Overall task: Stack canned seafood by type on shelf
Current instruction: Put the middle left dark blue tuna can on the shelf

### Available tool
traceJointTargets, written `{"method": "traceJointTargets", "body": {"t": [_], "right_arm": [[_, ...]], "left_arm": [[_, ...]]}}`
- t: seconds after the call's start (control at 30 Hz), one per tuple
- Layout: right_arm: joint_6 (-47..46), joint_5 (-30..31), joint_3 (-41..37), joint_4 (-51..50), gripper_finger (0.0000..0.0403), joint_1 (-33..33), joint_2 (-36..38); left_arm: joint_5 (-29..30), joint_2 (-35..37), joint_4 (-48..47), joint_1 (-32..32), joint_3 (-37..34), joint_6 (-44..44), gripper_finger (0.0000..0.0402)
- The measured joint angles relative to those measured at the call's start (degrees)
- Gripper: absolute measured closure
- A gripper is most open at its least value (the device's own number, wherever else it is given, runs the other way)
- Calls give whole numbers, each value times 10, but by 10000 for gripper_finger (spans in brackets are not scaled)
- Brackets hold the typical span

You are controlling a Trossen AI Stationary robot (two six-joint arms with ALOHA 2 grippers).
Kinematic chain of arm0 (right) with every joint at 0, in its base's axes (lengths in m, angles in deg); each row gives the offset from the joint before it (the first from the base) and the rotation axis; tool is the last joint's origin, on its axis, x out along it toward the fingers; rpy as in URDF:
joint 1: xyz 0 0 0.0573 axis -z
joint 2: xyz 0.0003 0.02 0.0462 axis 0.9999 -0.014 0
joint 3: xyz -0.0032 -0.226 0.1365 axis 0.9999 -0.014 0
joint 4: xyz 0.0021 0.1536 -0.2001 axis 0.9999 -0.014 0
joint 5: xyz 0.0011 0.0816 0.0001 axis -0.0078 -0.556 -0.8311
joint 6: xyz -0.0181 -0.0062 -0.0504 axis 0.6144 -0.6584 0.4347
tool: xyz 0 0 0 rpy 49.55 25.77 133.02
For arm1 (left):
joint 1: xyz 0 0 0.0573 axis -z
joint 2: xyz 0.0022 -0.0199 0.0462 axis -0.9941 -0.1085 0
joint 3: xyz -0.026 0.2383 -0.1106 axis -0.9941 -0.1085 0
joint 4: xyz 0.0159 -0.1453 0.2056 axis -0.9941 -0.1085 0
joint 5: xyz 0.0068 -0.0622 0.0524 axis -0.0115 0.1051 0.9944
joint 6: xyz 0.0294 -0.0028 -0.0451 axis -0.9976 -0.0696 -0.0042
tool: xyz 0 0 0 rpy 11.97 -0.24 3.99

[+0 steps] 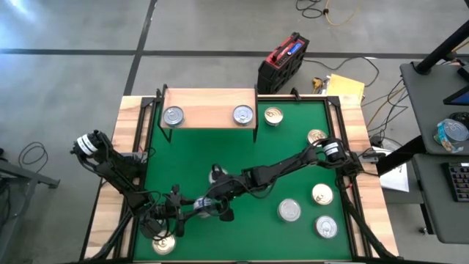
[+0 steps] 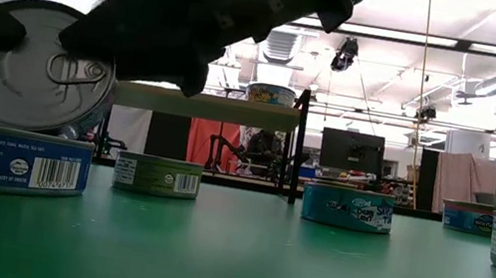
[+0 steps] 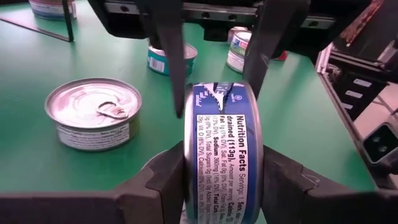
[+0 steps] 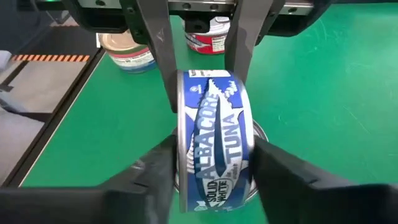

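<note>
A blue albacore tuna tin [image 3: 222, 143] stands on edge above the green mat [image 1: 220, 154], near its front left. My left gripper [image 1: 195, 210] comes at it from the left and my right gripper [image 1: 217, 199] from the right, and both are shut on it. The low view shows the tin's silver pull-tab lid [image 2: 32, 73] facing the near edge. The shelf [image 1: 210, 103] stands at the mat's far edge with two silver-topped tins [image 1: 174, 115] [image 1: 243, 114] on its board. Another tin [image 3: 93, 118] lies flat on the mat beside the held one. My left gripper pinches the tin's two flat faces [image 3: 189, 177] between its fingers, near the rim on the tin's left side. The fingers come roughly level from the table's left. The tin stands on edge, lifted clear of the mat. My right gripper pinches the same two flat faces [image 4: 184, 180] between its fingers, at the rim opposite the left gripper's hold. The fingers slant down from the table's right. Its fingers [image 3: 171, 68] meet the tin just past those of the left gripper.
Loose tins lie flat on the mat: gold-topped ones [image 1: 273, 116] [image 1: 316, 137] at the far right, several [image 1: 289, 211] at the near right, and one [image 1: 163, 244] at the near left below the grippers. Near the mat's middle [image 1: 220, 154] lies a tin partly hidden under my right gripper.
</note>
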Motion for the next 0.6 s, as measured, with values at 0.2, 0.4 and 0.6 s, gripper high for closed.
{"method": "traceJointTargets", "body": {"t": [0.2,0.4,0.6], "right_arm": [[-11,0,0,0,268,1,0],[-38,-6,0,-31,268,7,16],[-52,-10,0,-85,268,17,57]], "left_arm": [[19,0,2,0,0,0,235],[21,23,3,1,0,-26,219],[29,57,3,0,0,-92,214]]}}
